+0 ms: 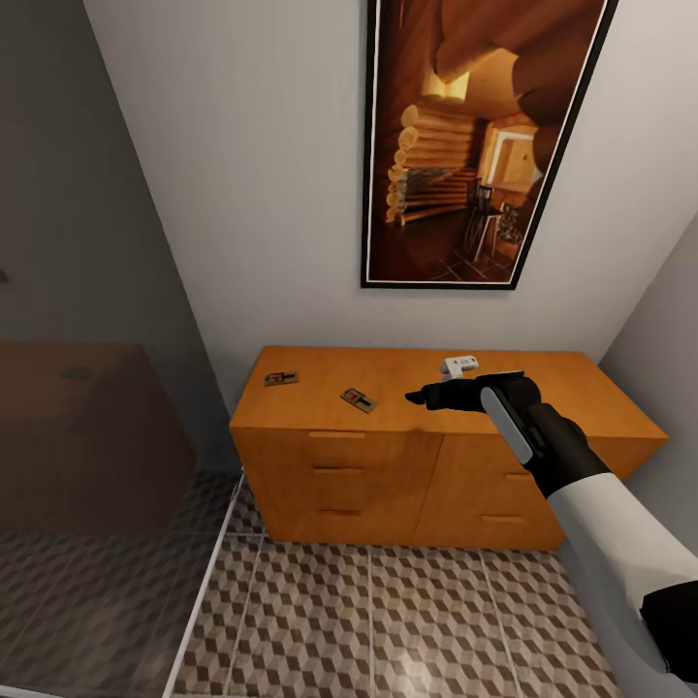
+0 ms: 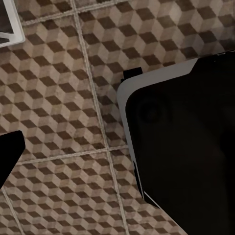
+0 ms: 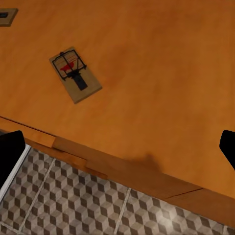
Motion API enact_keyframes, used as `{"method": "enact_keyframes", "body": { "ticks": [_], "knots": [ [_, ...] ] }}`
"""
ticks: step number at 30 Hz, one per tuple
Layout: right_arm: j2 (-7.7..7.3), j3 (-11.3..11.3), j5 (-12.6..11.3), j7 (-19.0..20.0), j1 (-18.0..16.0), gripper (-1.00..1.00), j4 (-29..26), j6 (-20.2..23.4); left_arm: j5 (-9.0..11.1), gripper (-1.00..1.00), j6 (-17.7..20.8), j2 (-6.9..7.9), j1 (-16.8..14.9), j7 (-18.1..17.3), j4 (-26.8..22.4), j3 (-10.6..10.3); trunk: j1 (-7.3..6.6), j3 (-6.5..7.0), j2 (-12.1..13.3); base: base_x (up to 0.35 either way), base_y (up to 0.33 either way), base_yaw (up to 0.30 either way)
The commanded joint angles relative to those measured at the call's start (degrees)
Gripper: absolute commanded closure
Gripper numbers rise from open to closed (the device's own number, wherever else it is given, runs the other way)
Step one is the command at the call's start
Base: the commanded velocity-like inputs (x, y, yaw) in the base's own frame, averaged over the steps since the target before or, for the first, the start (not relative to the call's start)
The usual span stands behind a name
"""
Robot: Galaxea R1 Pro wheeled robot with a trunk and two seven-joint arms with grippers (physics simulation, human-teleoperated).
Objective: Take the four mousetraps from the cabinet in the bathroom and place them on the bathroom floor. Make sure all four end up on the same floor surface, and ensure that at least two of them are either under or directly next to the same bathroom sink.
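Mousetrap (image 3: pixel 75 74): light, stiff wood slab w/ fragile wire; we'd pinch its long edges. Lies ahead of right end effector (image 1: pixel 419 396), open, over cabinet (image 1: pixel 407 456).

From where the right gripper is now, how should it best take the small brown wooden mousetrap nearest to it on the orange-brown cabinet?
Probably from straight above. The nearest flat brown wooden mousetrap lies flat on the orange-brown wooden cabinet top, turned diagonally. Pinch across its two long edges, fingers turned to match, at the bare wooden end away from the dark metal parts. The right gripper looks open.

Smooth satin wood cabinet (image 1: pixel 446 456); matt patterned tile bathroom floor (image 1: pixel 407 620).
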Motion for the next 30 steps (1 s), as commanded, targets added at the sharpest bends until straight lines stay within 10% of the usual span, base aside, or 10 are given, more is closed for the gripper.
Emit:
{"method": "enact_keyframes", "body": {
  "ticks": [1,30],
  "knots": [
    [-0.04,0.09,0.37,0.34,-0.06,-1.0,-0.04,0.17,0.46,-1.0,-0.32,-0.04,-0.06,-0.14,0.19,-0.48,0.03,-0.11,-0.11,0.0,0.0,0.01],
    [-0.01,0.09,0.39,0.26,-0.06,-1.0,0.2,0.17,0.46,-1.0,-0.32,-0.13,-0.06,-0.14,0.15,-0.48,0.03,-1.34,-0.11,0.0,-0.13,0.198]
  ]
}}
